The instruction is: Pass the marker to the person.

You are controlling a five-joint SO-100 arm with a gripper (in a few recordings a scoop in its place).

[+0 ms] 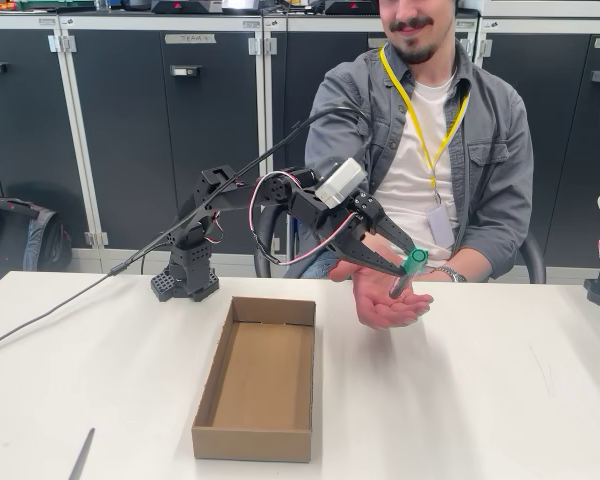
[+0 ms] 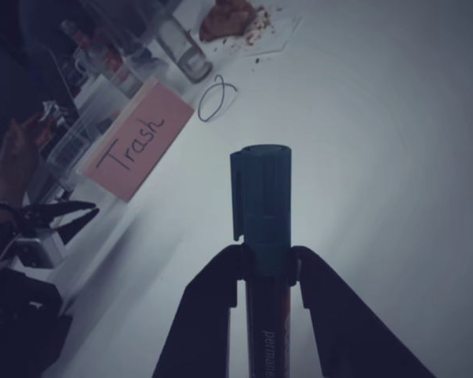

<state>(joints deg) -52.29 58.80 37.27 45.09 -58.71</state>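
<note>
My black gripper (image 1: 408,262) is shut on the marker (image 1: 411,264), whose green cap shows between the fingertips, right above the open, upturned palm (image 1: 385,298) of the person (image 1: 430,130) sitting behind the table. The marker's lower end hangs close to the palm; whether it touches I cannot tell. In the wrist view the marker (image 2: 265,236) stands upright between the two dark fingers, gripper (image 2: 266,268) closed around its body just below the cap, with a red label and white lettering below.
An open cardboard box (image 1: 260,375) lies on the white table (image 1: 500,400) in front of the arm's base (image 1: 187,270). A thin grey stick (image 1: 81,455) lies at the front left edge. A cable (image 1: 40,315) runs leftwards off the table. A pink "Trash" sign (image 2: 138,150) and clutter appear in the wrist view.
</note>
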